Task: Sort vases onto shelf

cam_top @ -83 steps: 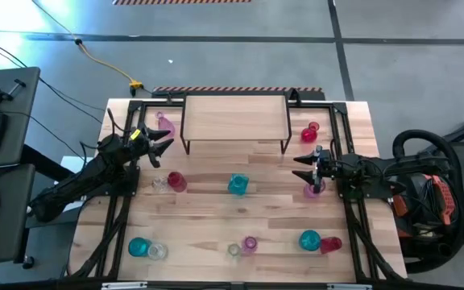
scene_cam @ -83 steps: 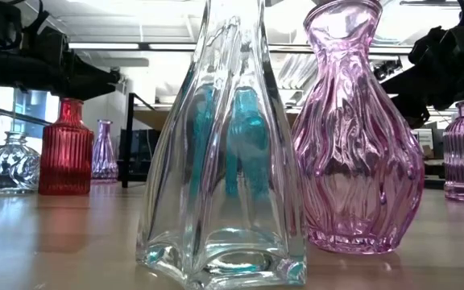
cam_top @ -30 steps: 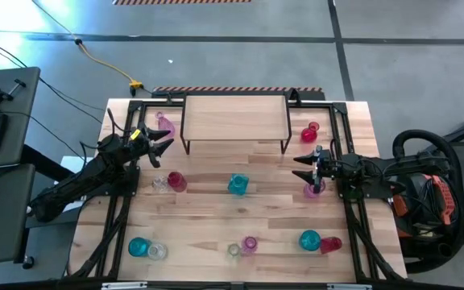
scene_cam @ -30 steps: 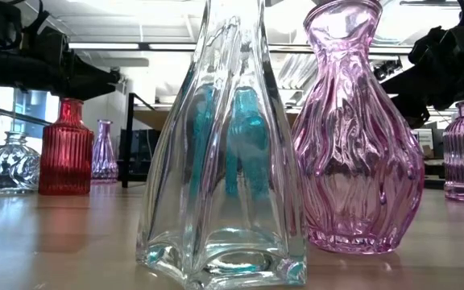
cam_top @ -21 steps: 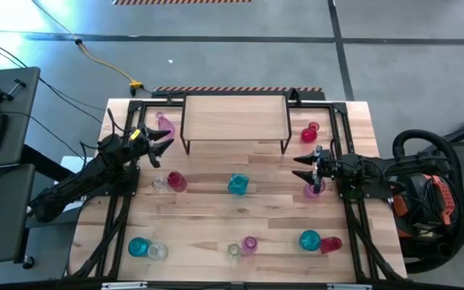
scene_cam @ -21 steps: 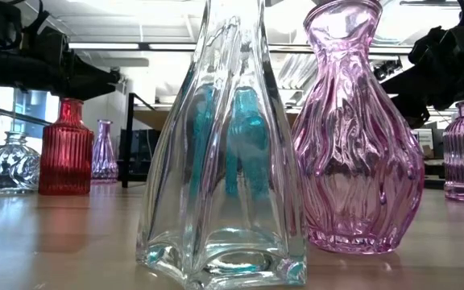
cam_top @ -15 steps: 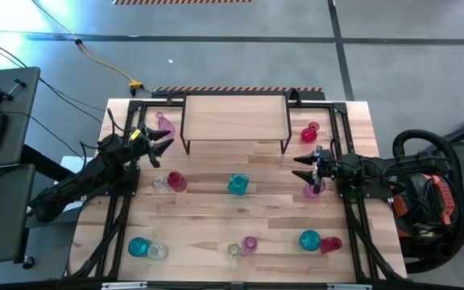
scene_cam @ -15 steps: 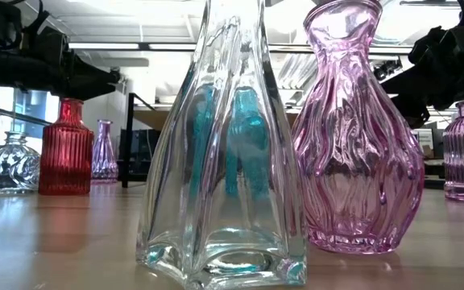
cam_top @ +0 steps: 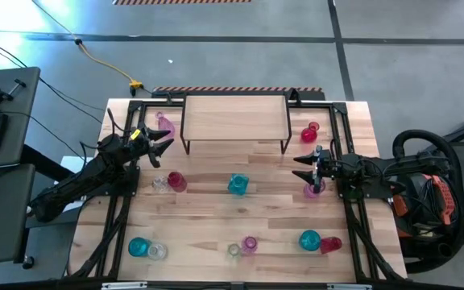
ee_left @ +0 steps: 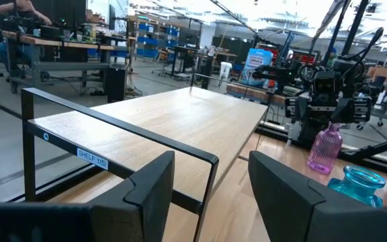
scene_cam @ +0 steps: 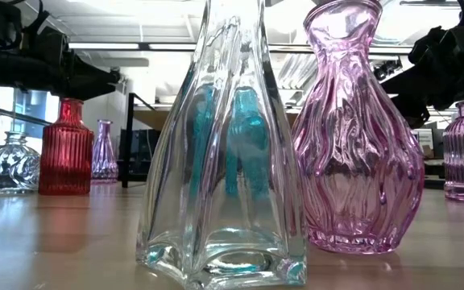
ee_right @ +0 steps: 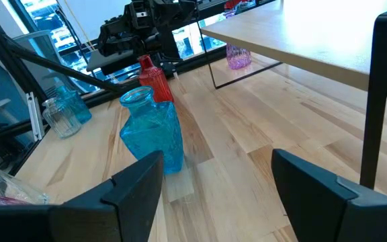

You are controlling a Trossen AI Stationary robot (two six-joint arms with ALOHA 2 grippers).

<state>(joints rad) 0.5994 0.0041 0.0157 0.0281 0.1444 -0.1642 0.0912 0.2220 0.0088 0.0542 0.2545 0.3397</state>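
The shelf (cam_top: 236, 121) stands at the table's far middle, its wooden top bare. Vases stand scattered on the table on their bases: a teal one (cam_top: 238, 184) at the centre, a red one (cam_top: 176, 181) beside a clear one (cam_top: 159, 184), a pink one (cam_top: 165, 125) left of the shelf, a red one (cam_top: 310, 131) to its right, and several along the near edge. My left gripper (cam_top: 166, 143) hovers open at the shelf's left end. My right gripper (cam_top: 299, 166) hovers open at the right, next to a pink vase (cam_top: 312, 189). Neither holds anything.
Black frame rails (cam_top: 122, 201) run along both sides of the table under the arms. In the low view a tall clear vase (scene_cam: 224, 145) and a pink vase (scene_cam: 357, 137) stand close to the camera. Bare wood lies between the shelf and the teal vase.
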